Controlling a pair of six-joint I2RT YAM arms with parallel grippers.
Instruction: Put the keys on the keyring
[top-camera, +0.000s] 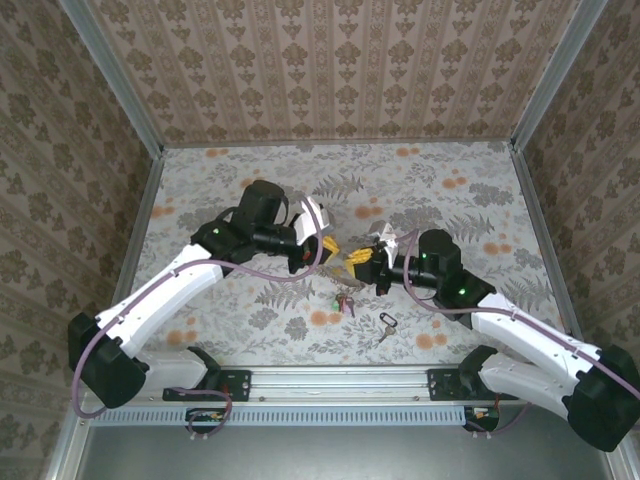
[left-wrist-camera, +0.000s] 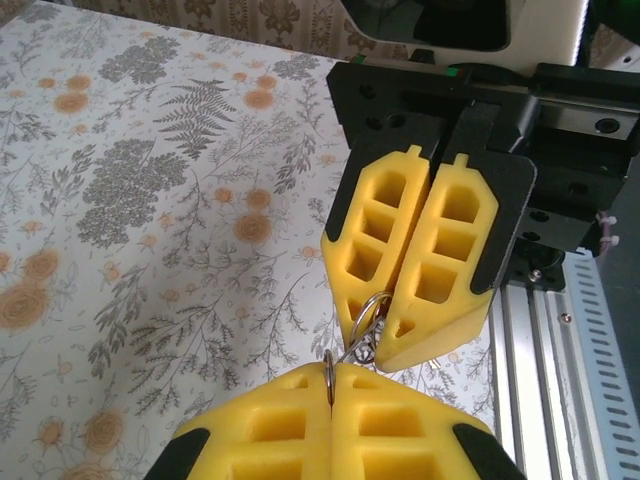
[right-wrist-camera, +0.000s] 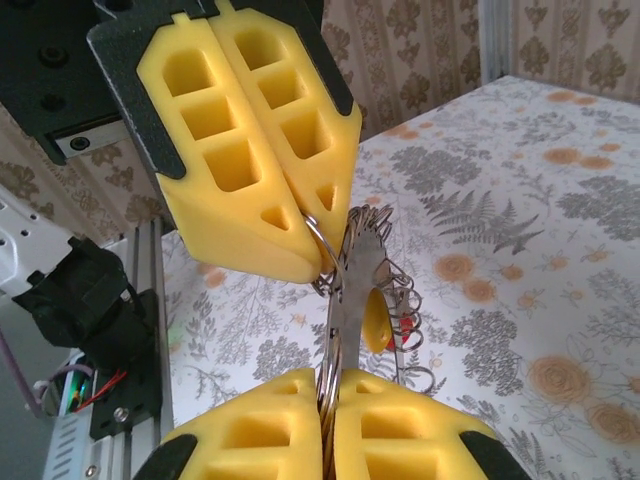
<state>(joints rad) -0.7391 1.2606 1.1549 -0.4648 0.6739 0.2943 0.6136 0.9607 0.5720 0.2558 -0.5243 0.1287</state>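
Note:
Above the middle of the table my two grippers meet tip to tip. My left gripper (top-camera: 325, 248) (left-wrist-camera: 331, 368) is shut on a thin wire loop of the keyring (left-wrist-camera: 365, 310). My right gripper (top-camera: 358, 262) (right-wrist-camera: 330, 378) is shut on the stacked coils of the same keyring (right-wrist-camera: 352, 280), a floppy bunch of small silver loops with a flat metal piece. A yellow tag (right-wrist-camera: 375, 322) and a red tag (right-wrist-camera: 407, 326) hang in that bunch. Two keys with red and green tags (top-camera: 345, 300) lie on the cloth below the grippers. Another key with a black tag (top-camera: 387, 322) lies to their right.
The floral tablecloth (top-camera: 450, 210) covers the table inside papered walls. An aluminium rail (top-camera: 340, 380) with both arm bases runs along the near edge. The right arm's cable (top-camera: 410, 285) loops beside its wrist.

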